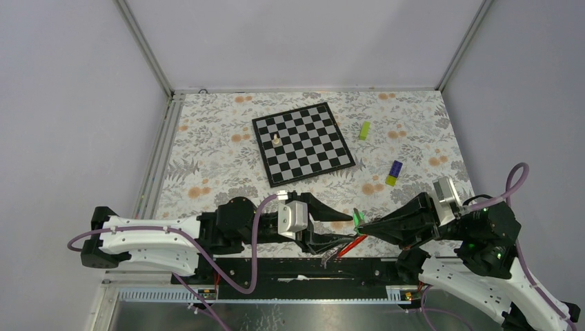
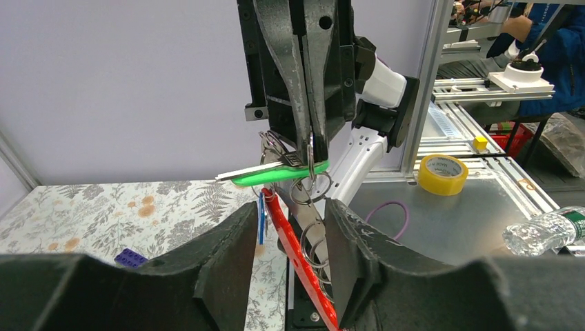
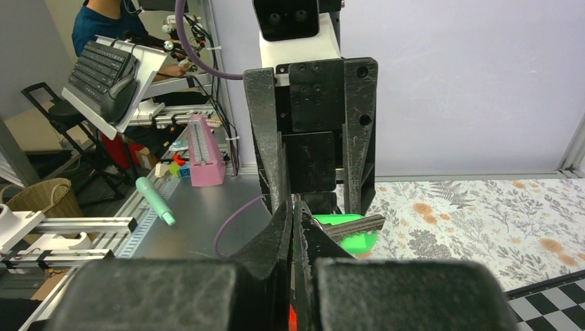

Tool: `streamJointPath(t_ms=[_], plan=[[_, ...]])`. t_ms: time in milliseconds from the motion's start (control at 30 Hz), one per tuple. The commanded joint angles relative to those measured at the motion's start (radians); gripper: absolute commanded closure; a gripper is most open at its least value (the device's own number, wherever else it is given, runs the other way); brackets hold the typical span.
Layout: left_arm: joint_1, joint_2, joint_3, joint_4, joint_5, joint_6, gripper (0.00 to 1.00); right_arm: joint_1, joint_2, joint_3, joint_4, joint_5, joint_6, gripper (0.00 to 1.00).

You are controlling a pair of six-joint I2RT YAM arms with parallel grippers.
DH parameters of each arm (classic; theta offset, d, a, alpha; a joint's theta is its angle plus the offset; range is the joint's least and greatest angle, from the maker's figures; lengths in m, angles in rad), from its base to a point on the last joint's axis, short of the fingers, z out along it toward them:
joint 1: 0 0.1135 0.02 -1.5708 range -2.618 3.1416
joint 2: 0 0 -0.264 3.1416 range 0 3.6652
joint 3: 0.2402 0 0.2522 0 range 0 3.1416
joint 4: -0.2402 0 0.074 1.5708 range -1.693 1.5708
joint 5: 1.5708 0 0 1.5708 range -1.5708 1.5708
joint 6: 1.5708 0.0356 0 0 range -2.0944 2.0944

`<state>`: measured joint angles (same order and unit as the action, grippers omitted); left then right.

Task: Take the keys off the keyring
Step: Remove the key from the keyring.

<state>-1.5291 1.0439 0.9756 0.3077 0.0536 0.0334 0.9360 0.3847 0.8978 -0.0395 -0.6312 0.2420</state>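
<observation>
My right pincer (image 2: 308,157) is clamped tight on the keyring (image 2: 314,187), holding it in the air at the near edge of the table (image 2: 103,214). The keys (image 2: 272,146) bunch at my fingertips, on the ring, with the green-headed key (image 2: 279,174) sticking out sideways. My left pincer (image 2: 290,214) faces them with its fingers (image 2: 227,255) apart, the red strap (image 2: 303,283) dangling through the gap, and I see nothing pinched there
</observation>
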Motion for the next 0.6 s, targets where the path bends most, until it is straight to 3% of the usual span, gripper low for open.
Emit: streamJointPath(t_ms=[0, 567], plan=[[0.0, 0.001, 0.043, 0.055, 0.005, -0.006, 0.54, 0.004, 0.015, 0.011, 0.066, -0.039, 0.021, 1.0], [0.0, 0.013, 0.052, 0.069, 0.072, -0.004, 0.57, 0.004, 0.017, 0.005, 0.046, -0.039, 0.014, 1.0]])
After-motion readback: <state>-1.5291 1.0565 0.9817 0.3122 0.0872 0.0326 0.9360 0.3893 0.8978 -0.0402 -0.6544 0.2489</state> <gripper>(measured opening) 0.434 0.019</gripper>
